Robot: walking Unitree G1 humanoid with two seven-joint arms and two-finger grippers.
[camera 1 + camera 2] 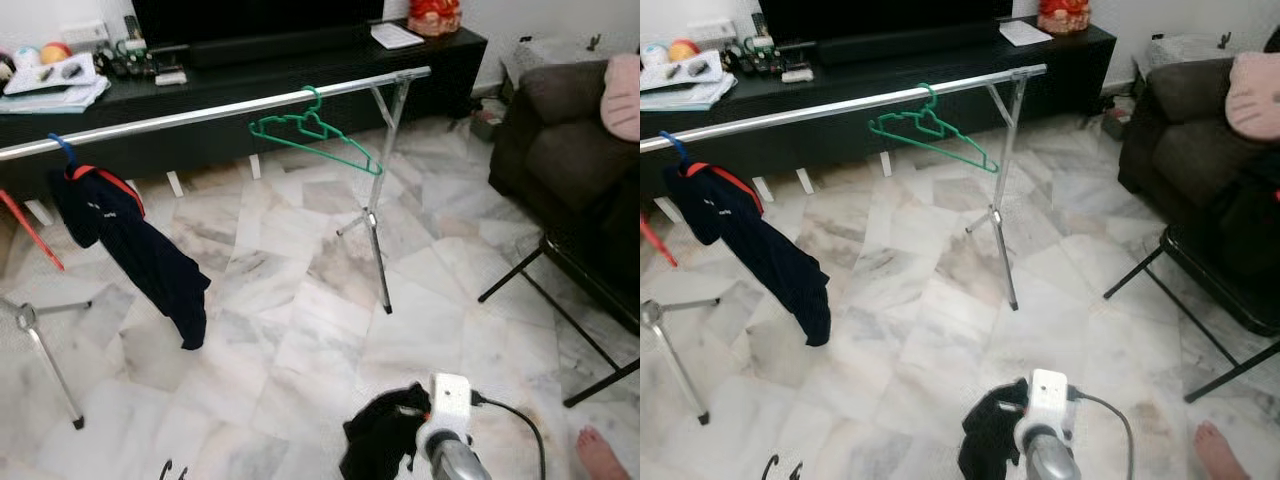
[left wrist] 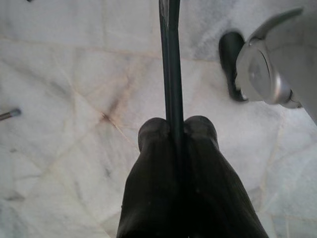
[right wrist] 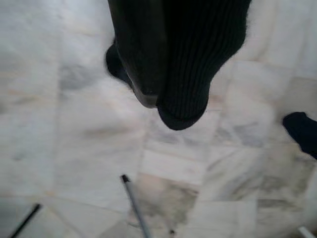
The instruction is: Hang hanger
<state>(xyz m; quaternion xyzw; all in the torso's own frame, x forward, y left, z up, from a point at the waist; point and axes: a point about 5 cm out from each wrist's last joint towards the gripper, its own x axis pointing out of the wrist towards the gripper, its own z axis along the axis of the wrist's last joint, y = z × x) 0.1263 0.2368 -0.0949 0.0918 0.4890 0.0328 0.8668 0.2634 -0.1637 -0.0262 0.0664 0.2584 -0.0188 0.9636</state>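
Observation:
A silver clothes rail (image 1: 200, 114) crosses the room on folding legs. An empty green hanger (image 1: 318, 135) hangs near its right end. At its left end a navy garment with red trim (image 1: 135, 250) hangs from a blue hook. In the left wrist view my left gripper (image 2: 176, 133) is shut on a thin dark green hanger bar (image 2: 169, 59) that runs out between the fingers. My right gripper (image 3: 158, 94), well above the floor, is shut on a black knitted garment (image 1: 380, 435), which drapes over and hides most of its fingers.
A black TV console (image 1: 300, 70) with clutter stands behind the rail. A dark sofa (image 1: 570, 130) and black folding legs (image 1: 560, 300) are on the right. A person's bare foot (image 1: 600, 455) is at the bottom right. The rail's stand legs (image 1: 378, 250) splay over the marble floor.

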